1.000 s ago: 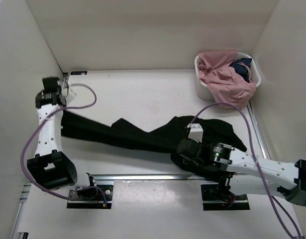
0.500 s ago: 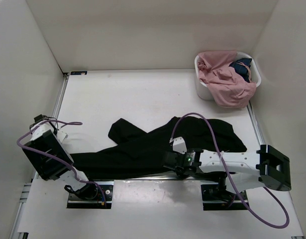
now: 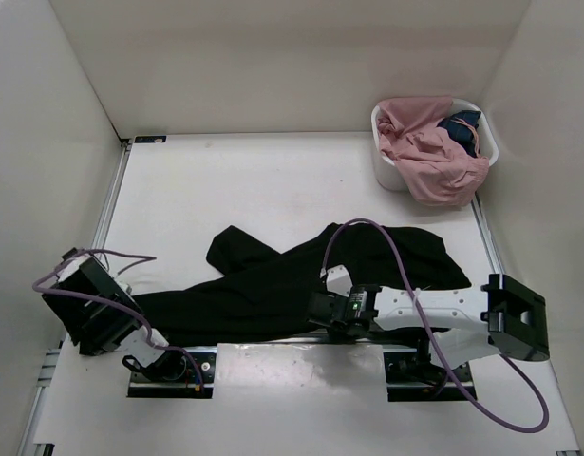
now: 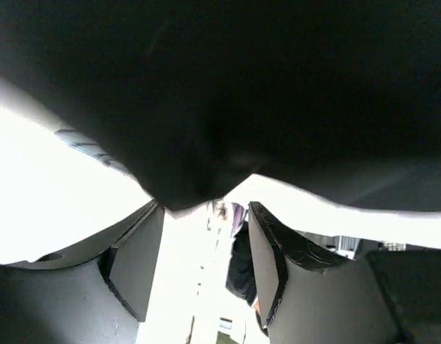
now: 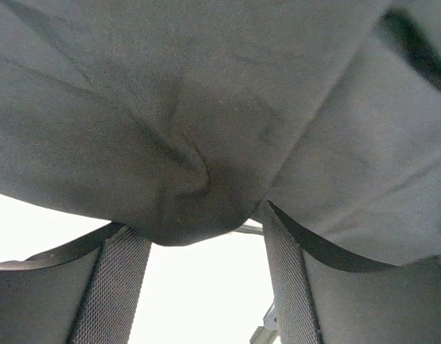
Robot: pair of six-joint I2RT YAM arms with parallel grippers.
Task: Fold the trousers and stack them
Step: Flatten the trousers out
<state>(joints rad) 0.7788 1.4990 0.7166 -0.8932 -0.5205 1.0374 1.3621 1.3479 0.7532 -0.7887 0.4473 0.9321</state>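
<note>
Black cloth strung along the near edge of the table [image 3: 225,180]: the trousers [image 3: 301,275] lie with their long axis left to right. The wider end, likely the waist, points right, and one leg doubles back mid-table. Left gripper [image 4: 206,215] spread, fabric sagging over its tips. Right gripper [image 5: 198,240] spread too, nothing pinched. This looks like laying flat before folding. Next up: straighten that leg.

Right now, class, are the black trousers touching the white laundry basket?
Apart. The top view shows a strip of bare table between the trousers and the basket.
</note>
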